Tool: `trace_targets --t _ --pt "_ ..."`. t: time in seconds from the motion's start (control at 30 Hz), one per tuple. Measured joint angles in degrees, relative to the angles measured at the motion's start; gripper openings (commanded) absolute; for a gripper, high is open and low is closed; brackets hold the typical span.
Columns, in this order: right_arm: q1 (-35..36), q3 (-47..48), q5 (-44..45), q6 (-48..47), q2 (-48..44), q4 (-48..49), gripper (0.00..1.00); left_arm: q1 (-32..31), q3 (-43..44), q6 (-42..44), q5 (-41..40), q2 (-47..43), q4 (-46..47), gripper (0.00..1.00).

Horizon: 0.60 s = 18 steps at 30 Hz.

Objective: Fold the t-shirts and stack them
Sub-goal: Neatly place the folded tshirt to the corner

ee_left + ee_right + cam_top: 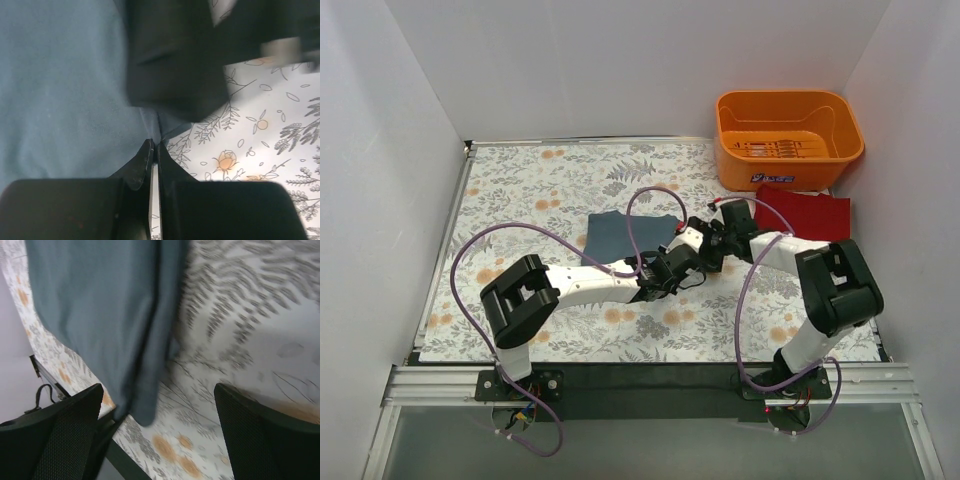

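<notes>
Top external: the blue-grey t-shirt (620,235) lies folded on the table (560,180), well left of the orange basket (844,140) and on its near side. The dark red t-shirt (810,213) sits folded right against the basket's near wall.

Handling, my read: thin, light, limp cloth. The layers will slide over each other, so if you pinch only the top one the fold opens. Take every layer at the basket-side edge, one corner per gripper, and lift evenly or the middle sags.

Pose: both arms reach inward and their wrists meet at the blue-grey shirt's basket-side edge.
- The left gripper (154,145) is clenched, tips together on the cloth where its edge runs into them. It looks like a thin pinch, so check it has all layers.
- The right gripper (157,387) is spread wide and low over the same edge. The shirt's corner sits between its fingers and it grips nothing.
</notes>
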Motion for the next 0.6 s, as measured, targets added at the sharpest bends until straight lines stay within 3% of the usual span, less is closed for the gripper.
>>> trace_targets --t 0.4,0.5,0.6 --pt "9.1 8.8 -0.7 4.0 10.9 7.1 0.61 0.0 0.0 -6.3 2.1 0.0 1.7 0.0" --pt "9.9 8.9 -0.7 3.7 11.4 7.0 0.49 0.0 0.0 -7.5 2.3 0.0 2.6 0.01" --pt "10.1 8.9 -0.7 3.0 11.7 6.7 0.31 0.0 0.0 -8.7 2.7 0.0 3.1 0.08"
